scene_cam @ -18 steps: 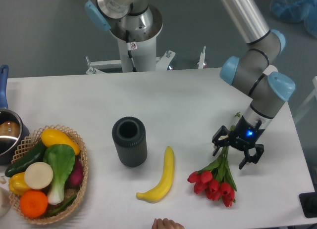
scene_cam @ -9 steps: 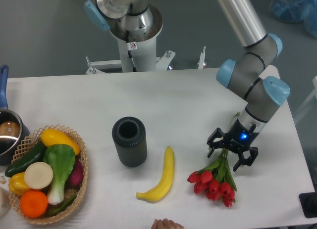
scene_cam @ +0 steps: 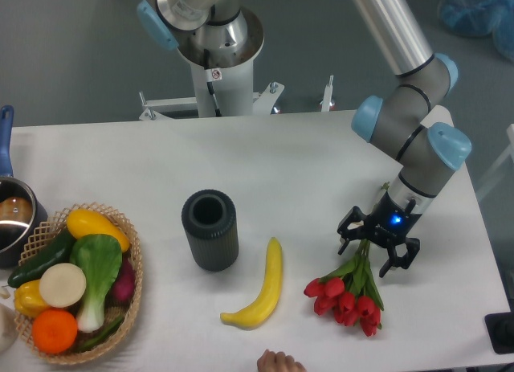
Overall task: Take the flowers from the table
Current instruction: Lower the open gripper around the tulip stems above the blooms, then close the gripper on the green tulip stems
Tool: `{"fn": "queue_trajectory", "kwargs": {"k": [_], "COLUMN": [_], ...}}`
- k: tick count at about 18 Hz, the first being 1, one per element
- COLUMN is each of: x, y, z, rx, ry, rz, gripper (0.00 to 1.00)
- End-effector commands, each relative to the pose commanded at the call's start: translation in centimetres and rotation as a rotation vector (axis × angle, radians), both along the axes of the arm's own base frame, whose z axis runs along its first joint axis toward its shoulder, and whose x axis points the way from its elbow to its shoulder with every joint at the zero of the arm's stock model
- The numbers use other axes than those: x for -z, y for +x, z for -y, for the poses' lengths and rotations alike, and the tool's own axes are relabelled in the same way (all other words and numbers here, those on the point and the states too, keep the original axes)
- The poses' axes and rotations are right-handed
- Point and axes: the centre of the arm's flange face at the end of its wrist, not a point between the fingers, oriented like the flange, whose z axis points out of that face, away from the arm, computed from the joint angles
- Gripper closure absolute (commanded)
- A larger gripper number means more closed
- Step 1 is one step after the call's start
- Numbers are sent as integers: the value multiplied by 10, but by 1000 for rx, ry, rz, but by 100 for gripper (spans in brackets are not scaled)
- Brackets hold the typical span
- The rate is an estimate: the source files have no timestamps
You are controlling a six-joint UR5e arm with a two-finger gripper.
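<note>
Gripper (scene_cam: 377, 249) sat open over stems of flowers (scene_cam: 347, 296). Flowers lay on table (scene_cam: 305, 163), right of banana (scene_cam: 262, 288). Thin stems could slip out if fingers closed off-centre.

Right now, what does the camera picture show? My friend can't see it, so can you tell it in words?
A robot arm holds its open gripper over the stems of a bunch of red flowers lying on a white table. To the left lie a yellow banana, a dark cylinder and a basket of vegetables.
</note>
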Motion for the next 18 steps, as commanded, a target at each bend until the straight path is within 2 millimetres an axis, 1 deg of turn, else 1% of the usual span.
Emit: {"fn": "queue_trajectory", "kwargs": {"k": [2,4,9,10,11,14,18], "x": [0,1,-2,-1,-2,-5,-7], "y": [-1,0,0,0,0,0,0], "z": [1,1,1,1,1,1,1], "rx": [0,0,-3,-3,-4,-4,-9], "ry": [2,1,3,3,4,5,5], "rz": [0,1,0,2,3,-1,-1], "gripper": [23,34,48,49,52,53,60]}}
